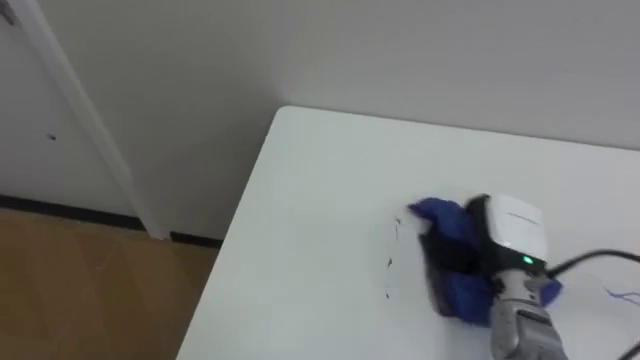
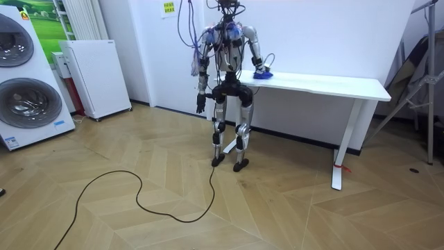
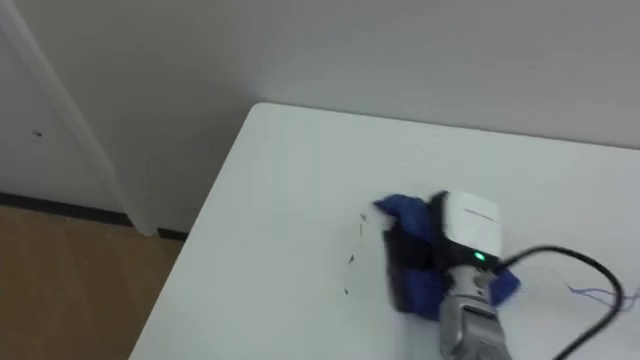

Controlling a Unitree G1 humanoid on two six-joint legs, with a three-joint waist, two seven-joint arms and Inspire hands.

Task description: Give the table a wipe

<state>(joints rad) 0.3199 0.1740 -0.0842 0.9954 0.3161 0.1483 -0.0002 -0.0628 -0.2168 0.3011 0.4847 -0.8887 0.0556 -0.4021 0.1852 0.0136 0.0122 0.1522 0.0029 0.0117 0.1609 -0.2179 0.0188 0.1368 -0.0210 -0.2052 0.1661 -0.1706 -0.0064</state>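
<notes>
A blue cloth (image 1: 448, 222) (image 3: 404, 212) lies bunched on the white table (image 1: 320, 230) (image 3: 280, 220), near its left end. My right hand (image 1: 510, 228) (image 3: 466, 222) grips the cloth, its back facing up, and blue folds stick out ahead of it and beside the wrist. Thin dark pen marks (image 1: 390, 265) (image 3: 351, 260) run just left of the cloth. In the room view I stand at the table's (image 2: 326, 85) left end with my right hand (image 2: 261, 66) gripping the cloth (image 2: 263, 74). My left hand (image 2: 200, 104) hangs at my side.
A blue scribble (image 1: 625, 297) marks the tabletop at the far right. The table's far edge meets a white wall; its left edge drops to wooden floor (image 1: 80, 290). A white cabinet (image 2: 97, 76) and stacked washing machines (image 2: 28, 76) stand along the room view's left.
</notes>
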